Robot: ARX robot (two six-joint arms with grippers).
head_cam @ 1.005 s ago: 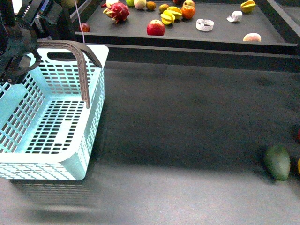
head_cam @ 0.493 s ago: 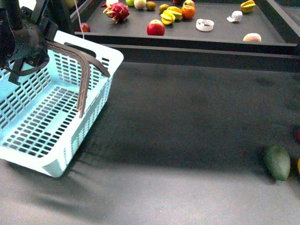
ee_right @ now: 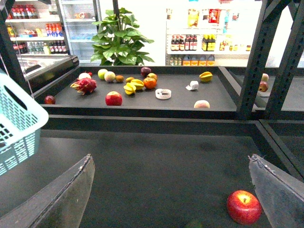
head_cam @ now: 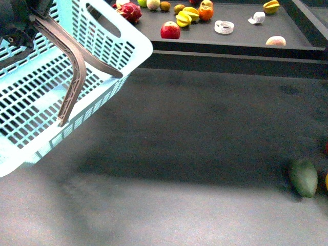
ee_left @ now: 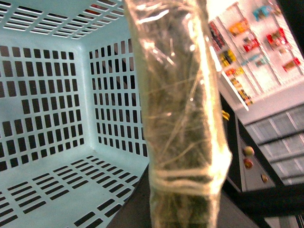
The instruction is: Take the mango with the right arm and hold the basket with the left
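**Front view.** The left gripper (head_cam: pixel 20 23) sits at the far left. Its jaws are judged to be pinching the light-blue rim of the basket (head_cam: pixel 146 48), since the basket hangs from it, raised and tilted over the tabletop (head_cam: pixel 205 128). A dark green mango (head_cam: pixel 303 178) lies at the near right. Another fruit (head_cam: pixel 326 182) is judged to be the yellow sliver at the right picture edge, just beside the green one. Too little of it shows to confirm this. The right arm is out of view here.

**Left wrist view.** The basket (ee_left: pixel 42 95) shows its inner walls and floor, with no fruit inside. One tape-wrapped finger (ee_left: pixel 180 118) crosses the foreground. The jaw gap itself is not shown.

**Right wrist view.** The right gripper (ee_right: pixel 171 159) is above the tabletop with its jaws spread wide and nothing between them. A red apple (ee_right: pixel 243 207) lies near its right finger. Only a sliver of the mango is visible here, at the bottom edge.

**Status.** The basket hold appears established. The pick has not begun: the right gripper has yet to reach the mango, close on it and lift it.
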